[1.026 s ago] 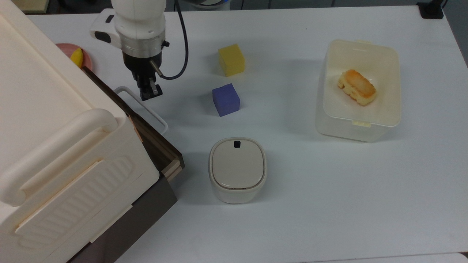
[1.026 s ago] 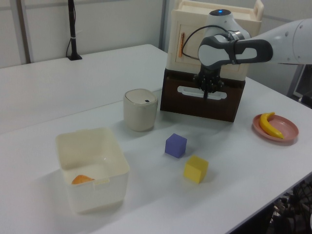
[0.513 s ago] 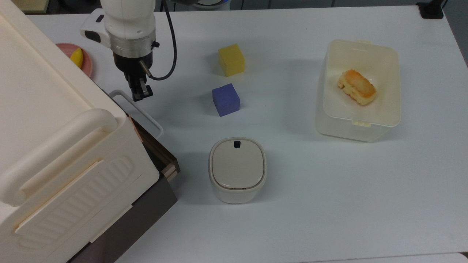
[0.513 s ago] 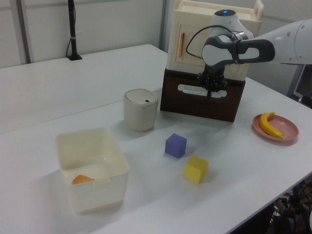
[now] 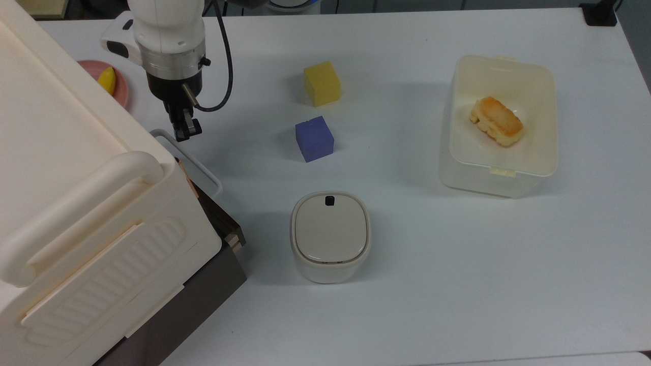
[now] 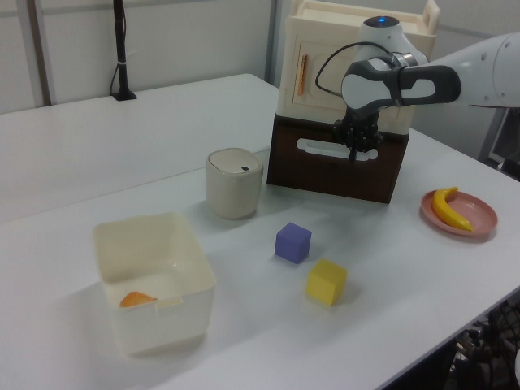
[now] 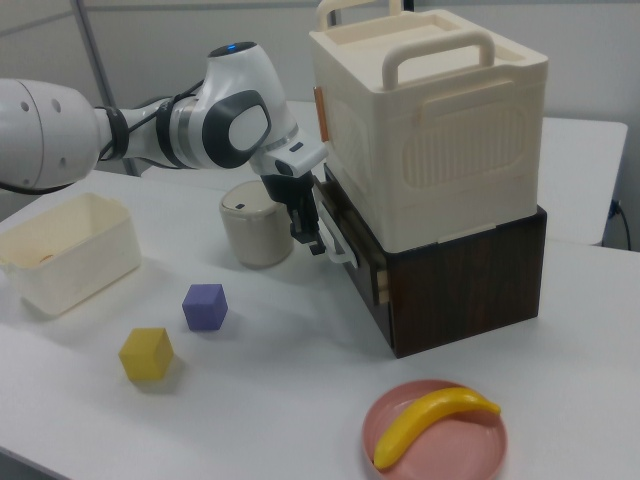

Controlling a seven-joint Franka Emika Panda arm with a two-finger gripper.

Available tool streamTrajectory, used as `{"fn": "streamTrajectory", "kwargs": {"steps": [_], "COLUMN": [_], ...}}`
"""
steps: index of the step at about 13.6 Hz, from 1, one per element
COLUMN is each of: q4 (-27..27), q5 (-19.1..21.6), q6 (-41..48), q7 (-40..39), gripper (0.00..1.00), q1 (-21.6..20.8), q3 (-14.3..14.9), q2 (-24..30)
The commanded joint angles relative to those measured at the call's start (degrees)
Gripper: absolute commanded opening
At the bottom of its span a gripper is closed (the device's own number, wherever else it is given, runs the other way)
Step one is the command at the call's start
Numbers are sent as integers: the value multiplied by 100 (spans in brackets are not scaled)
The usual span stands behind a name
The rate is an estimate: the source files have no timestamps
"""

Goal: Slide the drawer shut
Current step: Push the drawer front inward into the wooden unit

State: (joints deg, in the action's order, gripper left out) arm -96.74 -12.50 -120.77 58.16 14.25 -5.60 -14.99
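Observation:
The dark brown drawer (image 5: 219, 217) sticks out a little from under the cream cabinet (image 5: 76, 178); its pale wood rim (image 5: 233, 239) shows at the corner. Its thin white loop handle (image 5: 189, 158) lies along the front. My gripper (image 5: 183, 130) points down with its fingers together, tips pressed against the far end of the handle. In the left view the gripper (image 6: 357, 151) sits against the drawer front (image 6: 329, 173), at the handle's right end. In the right view the gripper (image 7: 311, 236) touches the handle (image 7: 337, 246) at the drawer front (image 7: 362, 268).
A rounded cream bin (image 5: 329, 236) stands just off the drawer's corner. A purple cube (image 5: 314, 138) and a yellow cube (image 5: 321, 83) sit mid-table. A translucent tub (image 5: 457, 162) holding a baked piece stands at the top view's right. A pink plate with a banana (image 5: 108, 80) lies left of the arm in the top view.
The gripper has moved toward the top view's left, pushing the handle with it. The drawer has slid further into the cabinet and sticks out less.

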Motion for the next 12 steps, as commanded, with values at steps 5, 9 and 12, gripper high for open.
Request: {"fn": "streamTrajectory", "kwargs": {"steps": [5,9,12], "q4": [-73,-73,-73], "q5": [-59,-33,-15], "q6": [-254,-324,-421], "q7": [126,143,152], "gripper": [0,0,0], "q1": [131,192,228], "q3": [51,51,51], "q2": [40,5,5]}}
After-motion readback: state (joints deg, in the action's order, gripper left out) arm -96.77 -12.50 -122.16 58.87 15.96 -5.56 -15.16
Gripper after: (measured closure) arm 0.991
